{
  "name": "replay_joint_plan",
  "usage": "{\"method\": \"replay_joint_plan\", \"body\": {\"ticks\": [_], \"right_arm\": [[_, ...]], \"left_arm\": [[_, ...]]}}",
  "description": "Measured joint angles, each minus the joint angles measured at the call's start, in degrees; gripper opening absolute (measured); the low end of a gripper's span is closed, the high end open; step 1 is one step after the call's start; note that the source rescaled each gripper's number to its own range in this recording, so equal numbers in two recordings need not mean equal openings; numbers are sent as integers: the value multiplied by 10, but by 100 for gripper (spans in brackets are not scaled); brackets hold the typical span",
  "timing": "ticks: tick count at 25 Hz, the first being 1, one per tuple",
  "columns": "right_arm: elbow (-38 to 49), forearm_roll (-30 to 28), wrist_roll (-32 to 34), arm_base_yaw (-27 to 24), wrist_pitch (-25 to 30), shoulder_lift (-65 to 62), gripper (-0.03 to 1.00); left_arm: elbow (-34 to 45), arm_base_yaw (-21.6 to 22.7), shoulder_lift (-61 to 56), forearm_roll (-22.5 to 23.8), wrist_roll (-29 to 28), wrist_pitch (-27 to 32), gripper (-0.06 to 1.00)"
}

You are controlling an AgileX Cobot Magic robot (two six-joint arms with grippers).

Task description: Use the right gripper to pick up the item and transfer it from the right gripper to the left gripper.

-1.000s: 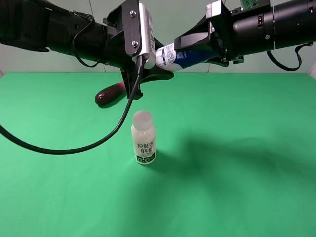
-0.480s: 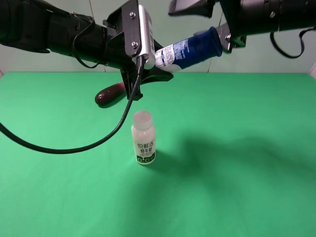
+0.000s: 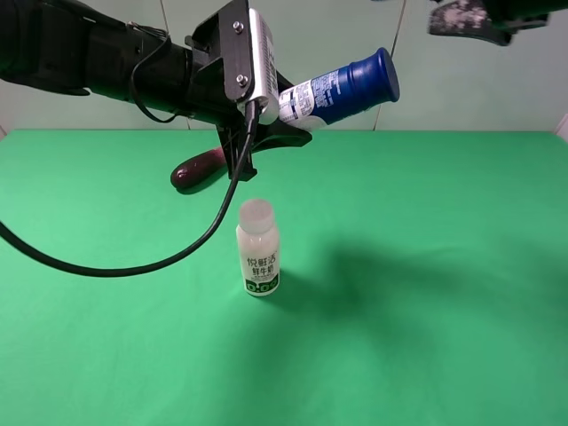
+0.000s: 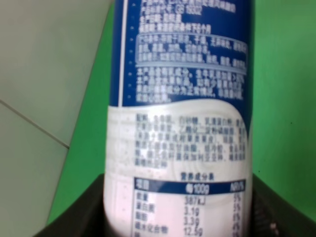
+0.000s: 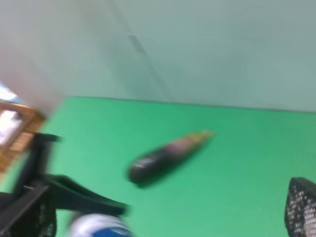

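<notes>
Since a second ago the right end effector (image 3: 468,19) has let go of the blue-capped bottle (image 3: 342,91) and drawn up and away to the upper right corner of the high view. Only a blurred part of it shows there, well apart from the bottle. Its own wrist view shows its two fingers at opposite edges of the picture, spread wide with nothing between them. The left end effector (image 3: 277,120) has not shifted: it is clamped on the white lower end of the bottle and carries it alone, in the air above the far part of the green bench (image 3: 426,293). The bottle lies nearly level, tilted slightly upward, with its dark blue cap toward the right side of the high view. In the left wrist view the printed label fills the picture, with a black finger (image 4: 79,217) on either side of the bottle's white part. On the bench a short milk bottle (image 3: 257,248) with a white cap stands upright below the left end effector. A dark eggplant (image 3: 200,169) lies behind it, apart from it.
</notes>
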Motion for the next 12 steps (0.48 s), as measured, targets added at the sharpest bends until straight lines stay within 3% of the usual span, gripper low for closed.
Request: {"method": "replay_joint_plan", "body": {"ticks": [3,7,9,12], "right_arm": [[0,-194,167,0,9,-17,100],[1,-422,359,0,76,-41,100],[10,-475,403,0,99,-66,100],[39,-498,429,0,113,-117,100]], "left_arm": [[0,0,0,0,0,2,0],[0,0,0,0,0,2,0],[0,0,0,0,0,2,0],[0,0,0,0,0,2,0]]}}
